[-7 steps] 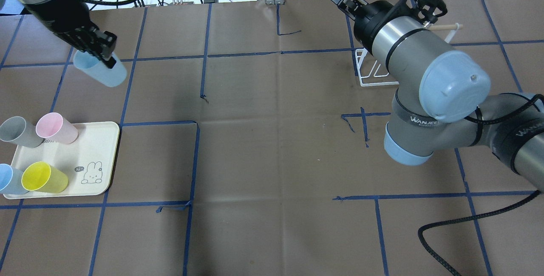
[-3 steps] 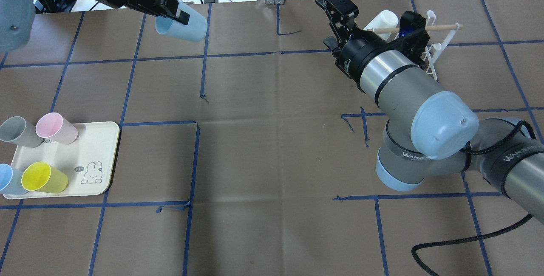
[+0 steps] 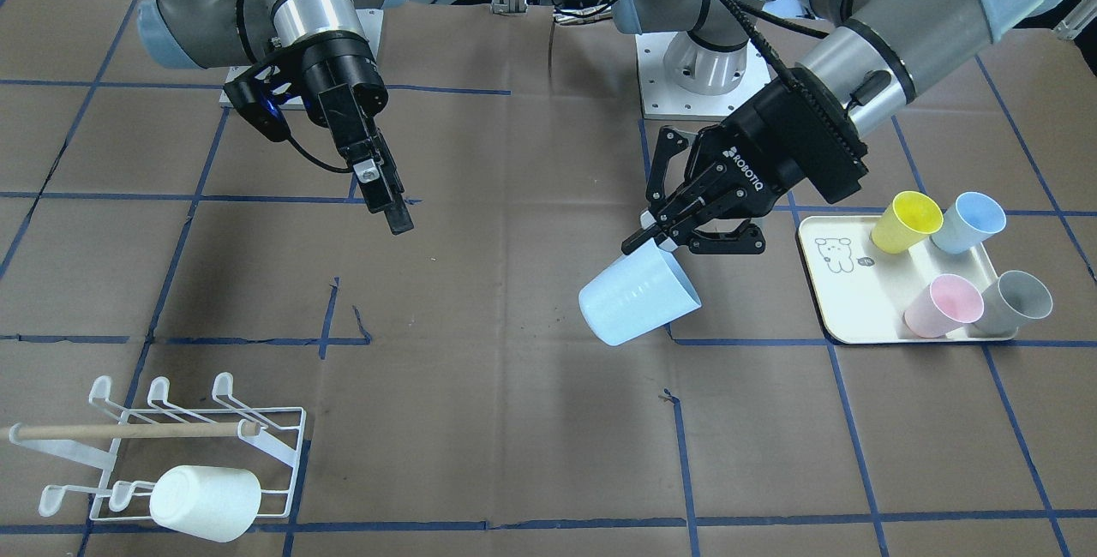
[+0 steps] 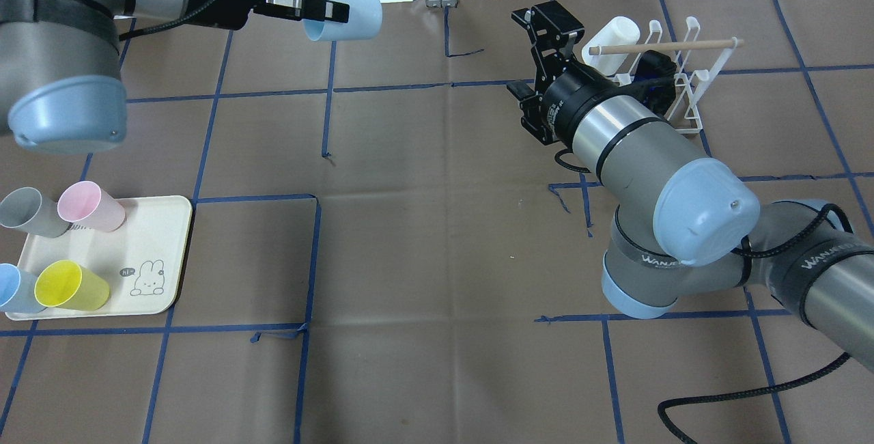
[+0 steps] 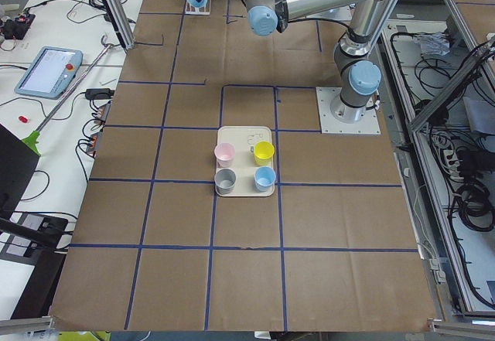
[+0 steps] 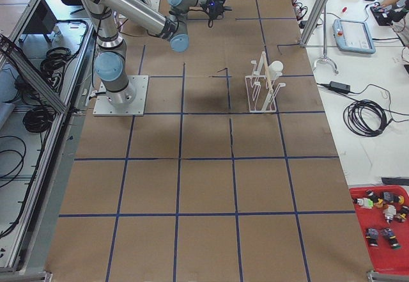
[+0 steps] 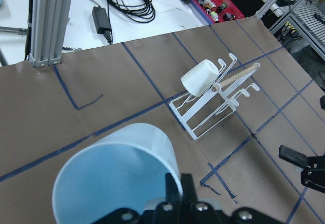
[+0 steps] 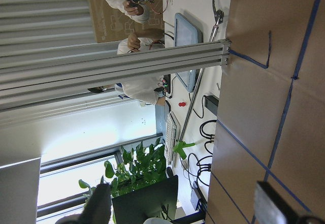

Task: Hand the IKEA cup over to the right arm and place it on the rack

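Where the overhead view begins at its left edge, a cream tray [image 4: 160,253] lies on the brown table [image 4: 437,225]. Four cups stand on it: a grey cup [image 4: 27,212], a pink cup [image 4: 89,206], a blue cup [image 4: 13,287] and a yellow cup [image 4: 68,285]. Further in, the left gripper [image 4: 321,9] is clamped on the rim of a light-blue cup [image 4: 348,7]. That cup hangs in the air on its side, mouth toward the gripper and base pointing right. It is over the far part of the table, left of centre. Well apart from it to the right, the right gripper [image 4: 539,54] holds nothing, and its wrist camera shows the two fingertips spread wide. Just beside that gripper, further right, stands the white wire rack [image 4: 685,92] with a wooden dowel [image 4: 662,46] across its top. A white cup [image 4: 614,33] rests on the rack's prongs, tipped on its side, at the end nearest the right gripper.
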Available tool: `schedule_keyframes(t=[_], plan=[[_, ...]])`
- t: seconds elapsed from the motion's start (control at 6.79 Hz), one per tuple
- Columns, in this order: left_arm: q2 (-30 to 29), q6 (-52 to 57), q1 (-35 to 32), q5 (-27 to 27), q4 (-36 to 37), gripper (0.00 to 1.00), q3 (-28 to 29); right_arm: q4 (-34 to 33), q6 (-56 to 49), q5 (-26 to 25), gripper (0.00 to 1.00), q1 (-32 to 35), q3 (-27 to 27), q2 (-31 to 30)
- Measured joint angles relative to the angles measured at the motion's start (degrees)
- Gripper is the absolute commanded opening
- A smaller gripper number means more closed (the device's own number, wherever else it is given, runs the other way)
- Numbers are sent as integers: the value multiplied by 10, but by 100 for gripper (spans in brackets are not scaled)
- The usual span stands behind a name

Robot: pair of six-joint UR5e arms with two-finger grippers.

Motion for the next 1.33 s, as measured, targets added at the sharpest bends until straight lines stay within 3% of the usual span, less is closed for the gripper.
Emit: schedule_keyframes(t=[0.29, 0.59, 1.03, 1.33], plan=[[-8, -1, -1, -52, 183, 2, -106, 106, 6, -5, 100, 11, 3, -4], [-19, -8, -1, -78, 320, 2, -176, 144, 10, -4, 100, 21, -11, -5], [-54, -32, -10, -84, 458, 3, -211, 171, 42, -1, 100, 60, -46, 0], [-58, -57, -18, -85, 495, 4, -214, 186, 59, -2, 100, 80, -64, 17]])
